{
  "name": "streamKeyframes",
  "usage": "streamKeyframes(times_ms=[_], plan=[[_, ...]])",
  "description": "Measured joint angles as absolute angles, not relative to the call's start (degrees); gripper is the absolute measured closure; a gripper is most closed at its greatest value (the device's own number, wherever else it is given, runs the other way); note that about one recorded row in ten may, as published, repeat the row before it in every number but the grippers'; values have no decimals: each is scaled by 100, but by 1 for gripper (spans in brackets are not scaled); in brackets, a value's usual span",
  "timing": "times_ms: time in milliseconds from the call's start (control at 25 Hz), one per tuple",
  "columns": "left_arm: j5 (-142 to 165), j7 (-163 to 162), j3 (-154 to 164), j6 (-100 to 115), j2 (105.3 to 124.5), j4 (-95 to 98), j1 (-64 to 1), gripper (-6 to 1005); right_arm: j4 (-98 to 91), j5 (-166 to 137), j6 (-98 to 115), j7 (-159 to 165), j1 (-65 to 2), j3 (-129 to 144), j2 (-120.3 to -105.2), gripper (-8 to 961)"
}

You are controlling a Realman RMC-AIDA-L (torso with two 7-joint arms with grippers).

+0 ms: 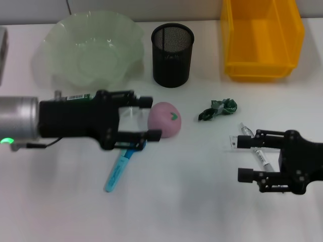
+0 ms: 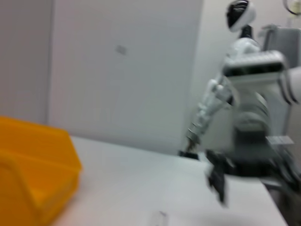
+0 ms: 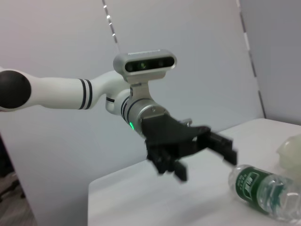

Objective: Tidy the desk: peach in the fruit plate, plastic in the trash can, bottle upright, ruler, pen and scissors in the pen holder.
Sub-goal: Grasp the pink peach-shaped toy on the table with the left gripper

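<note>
Left tool (image 1: 150, 118) hovers spread wide beside the peach (image 1: 165, 119), holding nothing, aligned for a side grasp; right tool (image 1: 242, 158) waits open and empty over the counter (image 1: 192, 201).

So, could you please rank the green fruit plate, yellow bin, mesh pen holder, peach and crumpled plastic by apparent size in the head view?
Largest to smallest:
1. Green fruit plate and yellow bin: too alike to separate, and the bin is cropped.
2. Mesh pen holder.
3. Peach.
4. Crumpled plastic.

left gripper (image 3: 207, 157) (fingers spread) above table (image 3: 141, 197), bottle (image 3: 261, 190) lying beside
</note>
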State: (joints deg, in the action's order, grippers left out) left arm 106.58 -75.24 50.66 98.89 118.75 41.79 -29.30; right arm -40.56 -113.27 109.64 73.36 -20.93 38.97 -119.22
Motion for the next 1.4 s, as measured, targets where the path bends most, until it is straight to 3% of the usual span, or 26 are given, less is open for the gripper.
streamKeyframes(times_ms=[360, 880, 1400], plan=[[10426, -7564, 6259, 7916, 11913, 3588, -3677, 244, -3246, -11324, 10631, 6661, -1783, 3856, -11920, 212], [9718, -7692, 8011, 5868, 11918, 3567, -3710, 257, -3174, -11320, 10692, 6626, -1564, 3594, -11925, 212], [9730, -7820, 8122, 5625, 11884, 3569, -3518, 271, -3024, -11320, 10696, 6641, -1616, 3594, -11920, 212]])
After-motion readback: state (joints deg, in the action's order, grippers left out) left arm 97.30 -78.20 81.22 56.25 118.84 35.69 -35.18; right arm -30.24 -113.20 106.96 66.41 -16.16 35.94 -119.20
